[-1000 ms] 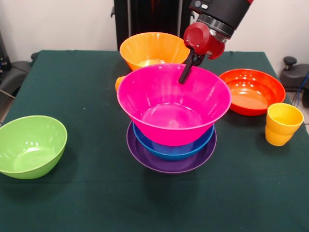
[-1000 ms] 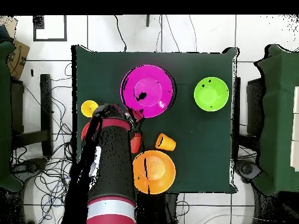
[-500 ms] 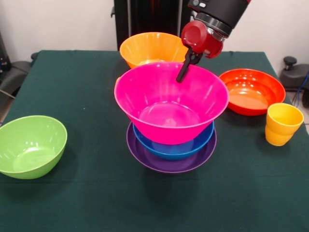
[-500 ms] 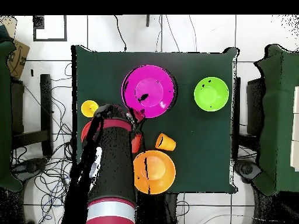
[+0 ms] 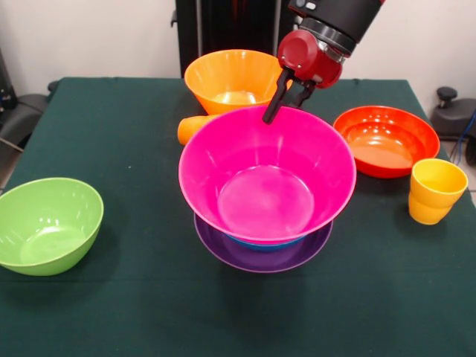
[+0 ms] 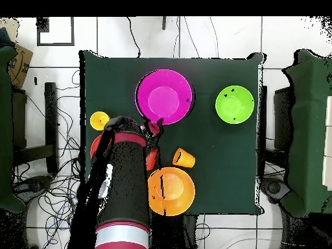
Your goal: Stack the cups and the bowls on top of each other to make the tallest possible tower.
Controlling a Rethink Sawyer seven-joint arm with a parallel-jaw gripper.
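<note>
Tower [image 5: 265, 223] at worktop [image 5: 134, 305] centre: large deep glossy pink plastic bowl [image 5: 266, 175] nested in a blue plastic bowl [image 5: 262, 242] (only a sliver shows), on a wide purple plastic bowl [image 5: 256, 256]. Pink bowl appears tilted, near side low.

Left to right, front view, clock positions taken from the tower:
- green plastic bowl [image 5: 46, 223] at 9 o'clock, well apart
- small tapered orange plastic cup [image 5: 192, 128] on its side at 11 o'clock, just behind the pink rim
- large orange-yellow plastic bowl [image 5: 236, 78] at 12 o'clock
- shallow orange-red plastic bowl [image 5: 387, 139] at 2 o'clock
- ribbed yellow plastic cup [image 5: 435, 190] at 3 o'clock

Gripper [image 5: 288, 91]: at the pink bowl's far rim; one dark finger points at the rim, the other is half hidden. It has let go of the rim.

Step in hand (judgement): placing the pink bowl. To do it well: see that the bowl sits flat, then lift straight up so the rim is not dragged and the stack does not tip.

Arm pose: comes down from 1 o'clock, wrist tilted, red housing above the far rim.
</note>
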